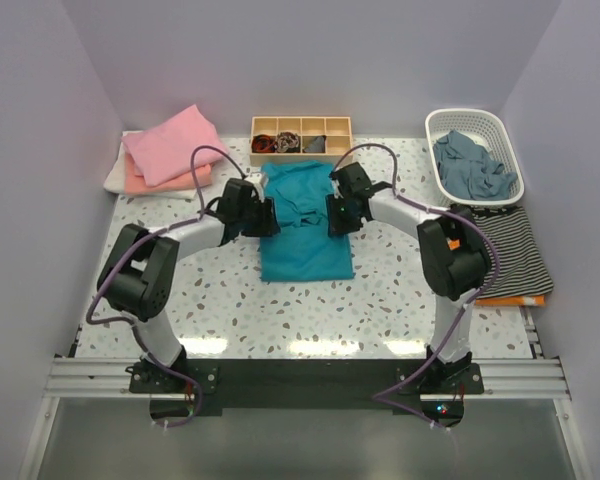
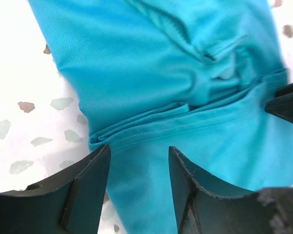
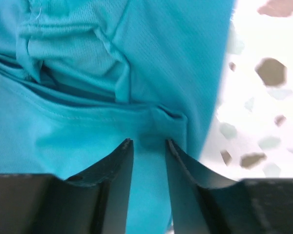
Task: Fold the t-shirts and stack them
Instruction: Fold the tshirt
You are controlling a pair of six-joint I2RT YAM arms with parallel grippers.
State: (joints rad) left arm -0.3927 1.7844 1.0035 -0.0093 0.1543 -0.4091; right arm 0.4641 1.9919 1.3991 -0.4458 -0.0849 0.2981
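Table (image 1: 400,300): pale speckled top, carrying everything below.
Teal t-shirt (image 1: 305,240): lies in the middle of the table, running from near the far edge toward the near one. It is part folded, with a hemmed fold crossing its width and bunched cloth beyond that fold (image 2: 161,73) (image 3: 88,122).
Folded t-shirts: stacked at the far left corner, pink t-shirt (image 1: 175,145) on top, peach t-shirt (image 1: 145,182) under it, white t-shirt (image 1: 115,175) at the bottom.
Striped cloth (image 1: 510,250): flat along the right edge.
Basket (image 1: 470,112): white, at the far right corner, holding crumpled grey-blue cloth (image 1: 470,165).
Wooden tray (image 1: 302,122): compartmented, at the middle of the far edge.
Left gripper (image 1: 268,218) (image 2: 139,151): at the teal t-shirt's left side, jaws spread over the hemmed fold.
Right gripper (image 1: 335,215) (image 3: 149,142): at its right side, jaws apart by a narrow gap over the fold.
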